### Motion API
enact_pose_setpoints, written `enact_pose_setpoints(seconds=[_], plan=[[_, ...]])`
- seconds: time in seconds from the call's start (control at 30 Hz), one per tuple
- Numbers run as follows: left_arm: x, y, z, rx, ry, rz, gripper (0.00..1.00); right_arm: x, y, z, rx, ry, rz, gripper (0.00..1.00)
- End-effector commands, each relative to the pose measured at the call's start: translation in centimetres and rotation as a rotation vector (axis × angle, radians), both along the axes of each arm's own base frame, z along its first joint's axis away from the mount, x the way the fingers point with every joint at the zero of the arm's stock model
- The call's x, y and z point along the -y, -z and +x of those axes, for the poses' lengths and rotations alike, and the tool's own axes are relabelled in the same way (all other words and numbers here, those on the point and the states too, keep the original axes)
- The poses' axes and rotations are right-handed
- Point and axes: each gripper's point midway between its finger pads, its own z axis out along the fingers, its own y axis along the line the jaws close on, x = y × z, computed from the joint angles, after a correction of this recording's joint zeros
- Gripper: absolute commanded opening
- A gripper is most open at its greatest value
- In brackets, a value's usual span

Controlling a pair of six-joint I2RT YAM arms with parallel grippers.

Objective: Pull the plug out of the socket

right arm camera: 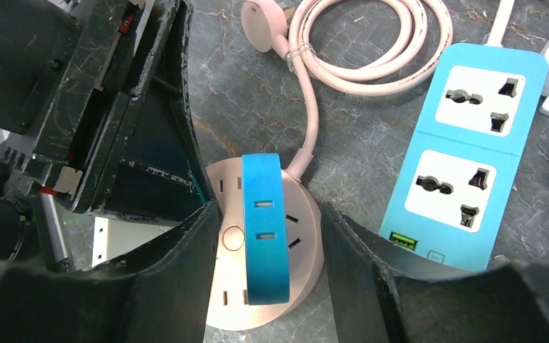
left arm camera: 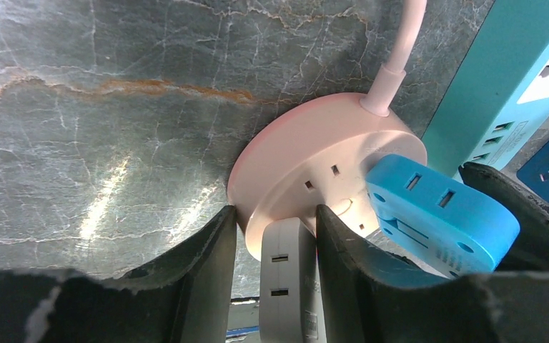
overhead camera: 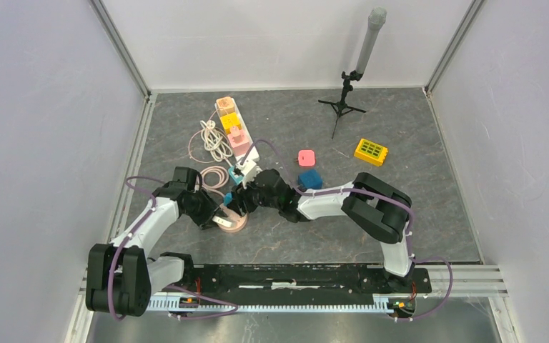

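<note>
Your left gripper (left arm camera: 275,214) has its fingers drawn narrow about the white plug (left arm camera: 286,286), which sits at 6 o'clock on the round pink socket (left arm camera: 307,164). You cannot tell whether both pads press it. Your right gripper (right arm camera: 268,211) is spread wide, its fingers flanking the socket's rim, with the blue plug (right arm camera: 264,229) plugged in between them, clear of both. In the right wrist view, a teal power strip (right arm camera: 465,150) lies at the socket's 2 o'clock and the coiled pink cord (right arm camera: 372,43) at 12.

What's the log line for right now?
phase: pre-pull | right gripper: open, straddling blue plug | left gripper: astride white plug, grip unclear | pink socket: blue plug seated
</note>
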Motion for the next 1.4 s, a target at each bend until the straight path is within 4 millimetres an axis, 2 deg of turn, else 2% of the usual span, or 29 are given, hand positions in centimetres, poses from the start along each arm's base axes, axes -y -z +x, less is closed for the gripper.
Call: enact_pose_setpoints(seconds=[0.0,0.17,0.3,0.5,0.63,0.73,0.83,0.9,1.0,1.13,1.23,1.37], plan=[[-2.3,2.3,-0.8,-0.044,-0.047,0.129,0.49,-0.7,-1.6,1.4,0.02,0.016,0.004,0.56],[-2.3,2.1,-0.7,-0.035,-0.041,0.129,0.49,-0.9,-2.4,0.9,-0.006,-0.015,0.075,0.3],[-2.2,2.1,-0.7,-0.034,-0.04,0.125,0.49,-1.3,-3.3,0.1,0.006,-0.066,0.113,0.0],[-2.1,2.0,-0.6,-0.034,-0.031,0.117,0.5,-0.9,-6.6,-0.4,-0.016,-0.075,0.251,0.0],[-2.1,2.2,-0.8,-0.042,-0.032,0.117,0.5,-1.5,-7.6,-1.1,-0.101,-0.126,0.336,0.0],[-2.1,2.2,-0.9,-0.041,-0.036,0.117,0.5,-1.9,-6.8,-1.1,-0.059,-0.116,0.279,0.0],[-2.1,2.2,-0.8,-0.038,-0.036,0.12,0.5,-1.7,-5.0,-0.3,0.039,-0.061,0.151,0.0],[-2.2,2.2,-0.8,-0.041,-0.036,0.121,0.5,-1.4,-4.6,-0.1,0.059,-0.053,0.129,0.0],[-2.3,2.3,-0.9,-0.048,-0.036,0.128,0.5,-1.2,-5.3,0.0,0.026,-0.048,0.165,0.0],[-2.2,2.2,-0.9,-0.046,-0.036,0.124,0.5,-1.6,-7.0,-0.4,-0.134,-0.081,0.256,0.0],[-2.2,2.1,-0.8,-0.042,-0.036,0.125,0.5,-2.3,-6.4,-0.7,-0.136,-0.077,0.208,0.0],[-2.2,2.0,-0.8,-0.044,-0.034,0.124,0.5,-1.9,-4.9,-0.3,-0.068,-0.05,0.15,0.0]])
